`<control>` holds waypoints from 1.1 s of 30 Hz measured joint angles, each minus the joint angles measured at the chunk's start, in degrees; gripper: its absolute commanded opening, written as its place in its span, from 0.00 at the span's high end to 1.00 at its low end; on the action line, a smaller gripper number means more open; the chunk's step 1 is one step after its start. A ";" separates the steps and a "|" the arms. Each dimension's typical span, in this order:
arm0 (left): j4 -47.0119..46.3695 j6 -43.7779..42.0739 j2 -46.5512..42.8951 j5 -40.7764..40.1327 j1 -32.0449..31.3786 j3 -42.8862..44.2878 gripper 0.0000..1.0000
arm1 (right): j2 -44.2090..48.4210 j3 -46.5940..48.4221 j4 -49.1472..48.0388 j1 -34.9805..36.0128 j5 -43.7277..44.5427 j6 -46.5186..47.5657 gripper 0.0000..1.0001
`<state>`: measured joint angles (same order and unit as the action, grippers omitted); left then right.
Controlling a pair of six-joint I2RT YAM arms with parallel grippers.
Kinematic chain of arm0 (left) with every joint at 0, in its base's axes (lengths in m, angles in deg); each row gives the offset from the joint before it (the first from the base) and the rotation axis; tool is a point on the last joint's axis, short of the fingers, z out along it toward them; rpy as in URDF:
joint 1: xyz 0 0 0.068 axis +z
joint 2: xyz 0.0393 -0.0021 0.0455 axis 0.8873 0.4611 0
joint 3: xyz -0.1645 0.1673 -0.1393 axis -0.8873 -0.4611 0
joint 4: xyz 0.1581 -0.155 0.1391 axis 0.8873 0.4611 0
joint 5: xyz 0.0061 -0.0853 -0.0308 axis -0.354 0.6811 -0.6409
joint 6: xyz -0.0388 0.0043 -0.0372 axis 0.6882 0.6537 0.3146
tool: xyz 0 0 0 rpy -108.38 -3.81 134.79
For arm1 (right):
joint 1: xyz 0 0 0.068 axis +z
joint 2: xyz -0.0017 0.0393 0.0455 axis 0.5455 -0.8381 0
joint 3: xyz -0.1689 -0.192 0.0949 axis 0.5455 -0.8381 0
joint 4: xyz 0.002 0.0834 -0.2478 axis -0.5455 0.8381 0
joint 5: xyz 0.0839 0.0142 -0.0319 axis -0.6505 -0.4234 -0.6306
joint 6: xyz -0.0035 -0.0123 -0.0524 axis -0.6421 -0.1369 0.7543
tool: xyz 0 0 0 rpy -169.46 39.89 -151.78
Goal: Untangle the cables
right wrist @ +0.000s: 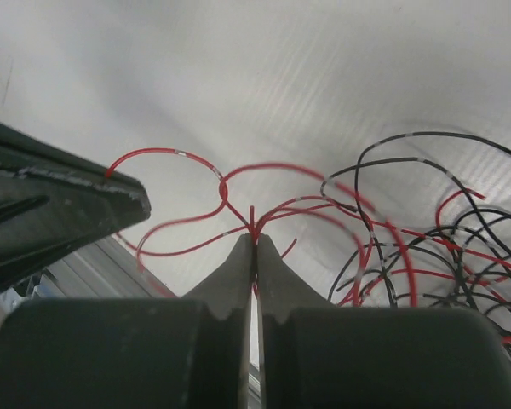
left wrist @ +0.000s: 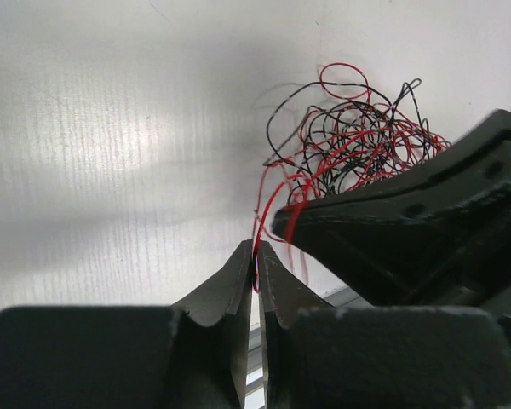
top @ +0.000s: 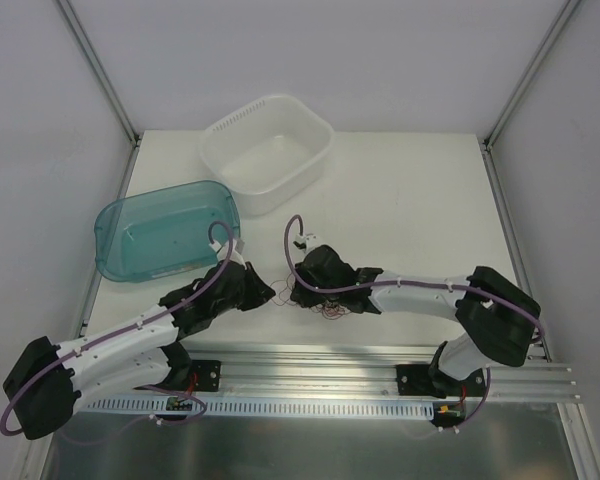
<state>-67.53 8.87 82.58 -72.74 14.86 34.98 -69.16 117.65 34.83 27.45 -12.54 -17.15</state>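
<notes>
Overhead, the cables [top: 328, 308] barely show; each wrist view shows its jaws clamped on a red one.

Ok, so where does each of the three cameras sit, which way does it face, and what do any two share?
Top external: above and behind, looking down on the table; left arm and right arm show whole, bases nearest.
Left wrist: behind the left gripper, looking past it at the cables; it is shut on a red strand.
Right wrist: behind the right gripper, facing the same tangle, also pinching a red strand.
Shared: both wrist views show the cables and the other gripper's tip.
</notes>
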 measured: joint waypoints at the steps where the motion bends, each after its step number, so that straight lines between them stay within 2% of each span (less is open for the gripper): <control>1: 0.00 0.20 -0.46 -0.44 0.00 -0.39 0.94 | 1.40 -0.11 0.96 -0.02 0.33 0.44 0.99; 7: 0.00 0.90 -1.97 -2.45 0.00 -1.20 0.93 | 10.95 -0.13 7.54 -0.07 3.91 3.19 0.99; 9: -0.04 0.94 -2.49 -2.82 0.00 -1.22 1.00 | 13.60 -0.11 10.05 -0.15 5.88 4.31 0.99; 12: -0.09 0.92 -3.08 -3.67 0.00 -1.22 1.00 | 16.09 -0.11 14.62 -0.83 8.66 5.53 0.99; 18: 1.75 -0.39 -5.18 -4.57 -0.15 -0.48 1.00 | 21.70 0.02 24.61 -6.43 15.10 4.81 0.99; 21: 3.10 -3.10 -6.34 -4.57 -1.44 4.13 1.00 | 25.20 1.11 27.63 -9.57 16.44 2.43 0.98; 23: 4.02 -5.42 -6.95 -4.52 -1.53 7.87 1.00 | 28.09 1.77 28.83 -11.93 16.31 0.79 0.89; 24: 4.66 -6.80 -7.17 -4.90 -1.64 9.92 1.00 | 29.42 2.10 29.57 -12.90 16.50 0.39 0.79; 25: 6.19 -8.52 -7.41 -5.92 -1.60 12.07 1.00 | 31.04 2.49 31.36 -14.32 17.68 0.37 0.60; 26: 7.89 -10.32 -7.76 -7.43 -1.36 13.90 1.00 | 32.81 2.54 33.62 -16.11 19.19 0.57 0.53; 29: 11.82 -15.39 -7.61 -8.59 -0.37 19.32 1.00 | 36.74 2.54 39.32 -20.09 20.55 2.36 0.38; 31: 13.14 -17.97 -6.05 -6.93 -0.33 22.99 1.00 | 38.56 2.32 39.91 -20.06 18.45 3.10 0.32; 33: 13.44 -19.52 -3.43 -4.55 -0.33 26.16 1.00 | 39.93 1.44 38.95 -19.98 15.47 3.17 0.32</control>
<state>-54.08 -10.65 79.15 -77.29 14.53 61.14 -29.23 119.09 73.78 7.47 2.93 -13.98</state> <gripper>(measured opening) 0.008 0.669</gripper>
